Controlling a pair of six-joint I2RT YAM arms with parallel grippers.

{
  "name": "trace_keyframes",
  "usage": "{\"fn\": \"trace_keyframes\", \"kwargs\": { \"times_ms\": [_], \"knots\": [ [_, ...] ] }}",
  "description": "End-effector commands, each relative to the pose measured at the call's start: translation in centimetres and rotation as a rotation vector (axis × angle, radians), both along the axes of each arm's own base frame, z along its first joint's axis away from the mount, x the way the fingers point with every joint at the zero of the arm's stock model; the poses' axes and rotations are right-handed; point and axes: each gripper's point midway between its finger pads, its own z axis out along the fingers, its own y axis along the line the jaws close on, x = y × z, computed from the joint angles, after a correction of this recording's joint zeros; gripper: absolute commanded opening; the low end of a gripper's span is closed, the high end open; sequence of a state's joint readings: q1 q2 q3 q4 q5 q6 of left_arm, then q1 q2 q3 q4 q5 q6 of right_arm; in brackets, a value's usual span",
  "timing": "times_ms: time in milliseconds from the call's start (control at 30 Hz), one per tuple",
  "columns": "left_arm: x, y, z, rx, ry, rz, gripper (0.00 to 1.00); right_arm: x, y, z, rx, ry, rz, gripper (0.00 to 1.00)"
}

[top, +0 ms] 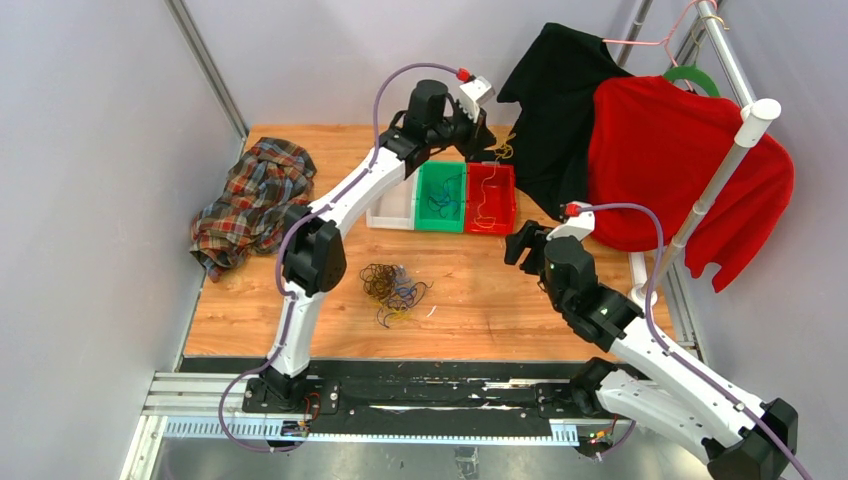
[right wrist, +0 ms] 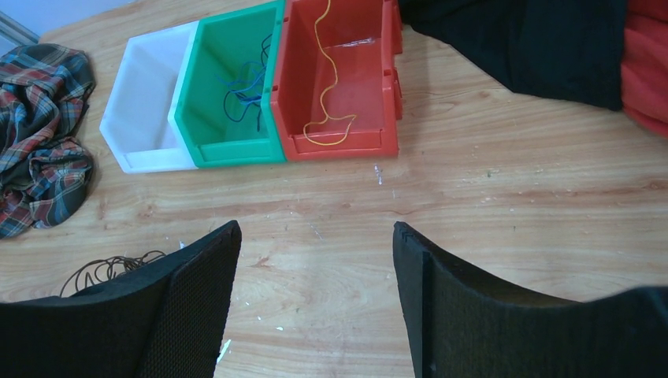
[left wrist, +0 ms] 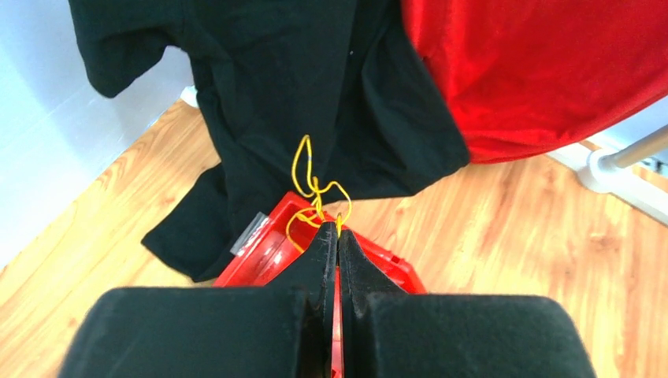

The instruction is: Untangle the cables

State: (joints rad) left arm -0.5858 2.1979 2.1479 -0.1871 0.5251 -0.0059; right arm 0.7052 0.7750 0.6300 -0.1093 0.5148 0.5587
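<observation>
The left claw (left wrist: pixel 337 232) is closed, its 2 fingertips pinching 1 yellow cable (left wrist: pixel 304 164) that loops out loosely just past the tips. The red bin (left wrist: pixel 272 236) lies directly beneath and slightly ahead of that claw, so the held cable hangs over the bin's far end. Judging by this, the step in hand is dropping the freed cable. It turns on that 1 relation: cable over bin, with little sideways travel needed before release. The held cable's tail (right wrist: pixel 324 87) already hangs down into the red bin, its long axis running from the far wall to the near wall. Blue cables (right wrist: pixel 246 93) sit in the green bin (right wrist: pixel 236 151) next to it.

The right claw (right wrist: pixel 315 236) stands wide open and holds nothing, hovering over bare tabletop (right wrist: pixel 504 213) on the near side of the bins. The remaining tangle (top: pixel 393 287) of dark, blue and yellow cables lies on the tabletop to this claw's left and a little nearer the arm bases. In the right wrist view, only its dark loops peek out beside the left finger. The tangle sits well behind the left claw, so the right claw looks the nearer one for the next pick.
</observation>
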Motion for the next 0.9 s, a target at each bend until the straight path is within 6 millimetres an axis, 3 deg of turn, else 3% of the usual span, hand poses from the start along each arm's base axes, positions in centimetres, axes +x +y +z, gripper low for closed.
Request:
{"fn": "trace_keyframes", "kwargs": {
  "times_ms": [0, 333, 500, 600, 733, 867],
  "knots": [
    [1.1, -0.5, -0.4, 0.014, -0.099, 0.031, 0.00, 0.1, -0.5, 0.0, 0.003, -0.013, -0.006, 0.70],
    [-1.6, 0.4, -8.4, 0.287, -0.056, 0.003, 0.00, 0.2, -0.8, 0.7, -0.004, -0.018, -0.011, 0.70],
    [-2.3, -0.1, -10.9, 0.356, -0.049, -0.002, 0.01, 0.2, -1.1, 0.9, -0.014, -0.016, -0.016, 0.70],
    [-2.5, -0.3, -11.2, 0.381, -0.031, 0.003, 0.20, 0.2, -1.2, 1.1, -0.016, -0.017, -0.016, 0.70],
    [-2.3, 0.7, -9.4, 0.399, -0.043, 0.049, 0.51, 0.3, -1.3, 1.5, -0.027, -0.018, -0.014, 0.71],
    [-3.6, 2.8, -7.8, 0.459, -0.049, 0.056, 0.62, 0.4, -1.2, 1.8, -0.036, -0.013, -0.009, 0.71]
  ]
}}
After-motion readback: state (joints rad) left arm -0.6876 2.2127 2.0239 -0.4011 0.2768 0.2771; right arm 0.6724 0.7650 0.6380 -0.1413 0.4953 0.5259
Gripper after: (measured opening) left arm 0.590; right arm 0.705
